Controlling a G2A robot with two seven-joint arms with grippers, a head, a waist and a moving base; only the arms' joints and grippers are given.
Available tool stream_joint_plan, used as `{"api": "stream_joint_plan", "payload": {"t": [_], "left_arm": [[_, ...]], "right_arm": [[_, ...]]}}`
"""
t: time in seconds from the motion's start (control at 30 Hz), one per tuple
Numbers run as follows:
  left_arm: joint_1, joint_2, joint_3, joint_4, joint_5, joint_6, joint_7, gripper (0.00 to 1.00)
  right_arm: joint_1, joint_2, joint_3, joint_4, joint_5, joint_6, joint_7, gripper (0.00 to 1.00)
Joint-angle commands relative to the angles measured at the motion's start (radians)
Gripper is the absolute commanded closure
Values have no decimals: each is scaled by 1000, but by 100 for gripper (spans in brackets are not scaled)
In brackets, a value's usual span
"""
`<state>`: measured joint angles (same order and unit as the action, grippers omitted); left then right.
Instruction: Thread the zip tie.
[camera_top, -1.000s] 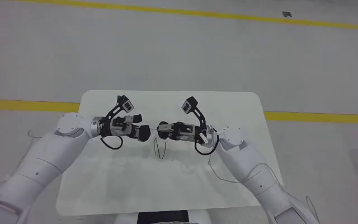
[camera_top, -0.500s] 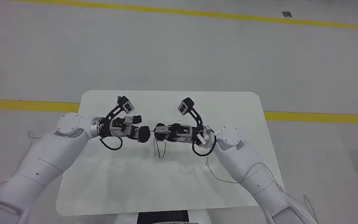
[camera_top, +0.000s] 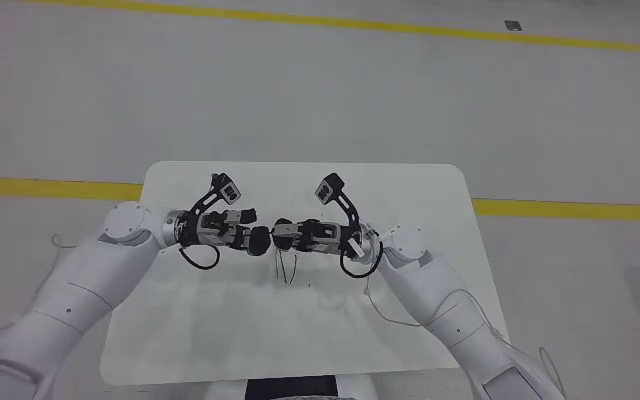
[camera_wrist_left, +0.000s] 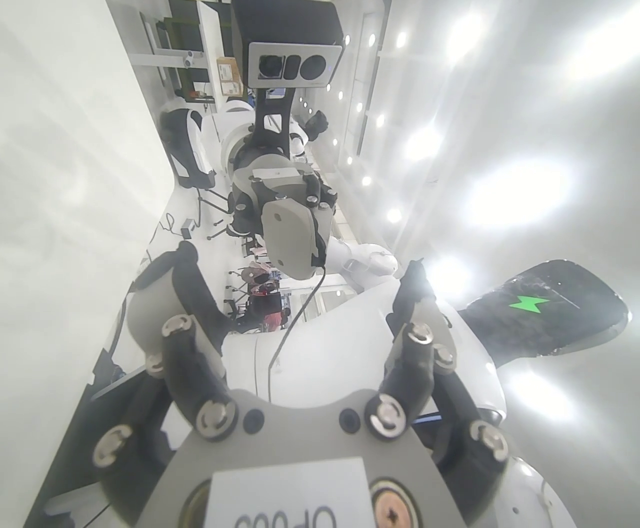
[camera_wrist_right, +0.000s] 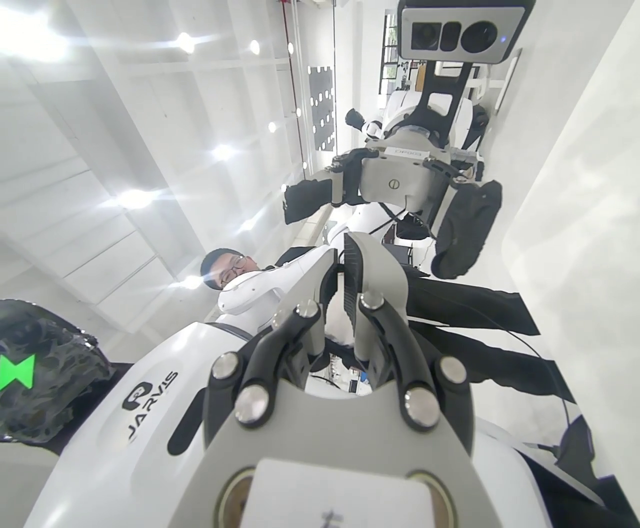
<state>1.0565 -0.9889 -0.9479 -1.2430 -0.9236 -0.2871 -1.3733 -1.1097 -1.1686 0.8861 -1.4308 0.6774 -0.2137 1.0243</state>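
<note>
Left claw: spread wide, holding nothing.
Right claw: pinched almost shut, tip to tip with the other one.
Zip tie: thin, dark, just beside the meeting tips, its long way pointing at the tabletop's near edge; nearer the right arm.

Even, diffuse light washes the white table and the pale floor in the top view. From the left wrist, rows of ceiling lights bloom into broad glare behind the left gripper, bleaching much of the ceiling. From the right wrist, smaller ceiling spots flare against white panels. The 2 wrist views bow straight lines strongly toward their edges.
</note>
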Motion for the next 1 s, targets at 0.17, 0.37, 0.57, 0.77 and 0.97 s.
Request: {"api": "stream_joint_plan", "payload": {"t": [0.17,0.37,0.57,0.77,0.97], "left_arm": [[5,-1,-9,-1,1,2,-4,13],[12,-3,-12,-10,-6,4,-8,15],[13,-5,-15,-13,-11,6,-15,19],[16,-7,-16,-17,-11,9,-17,20],[20,-6,-22,-16,-9,9,-17,20]], "right_arm": [[-12,-1,18,-15,8,-9,8,100],[-14,-7,8,-14,-1,6,12,100],[-10,-14,-2,-5,-10,9,5,100],[-11,-19,-2,-3,-27,8,-17,100],[-16,-19,14,-1,-36,6,-23,100]]}}
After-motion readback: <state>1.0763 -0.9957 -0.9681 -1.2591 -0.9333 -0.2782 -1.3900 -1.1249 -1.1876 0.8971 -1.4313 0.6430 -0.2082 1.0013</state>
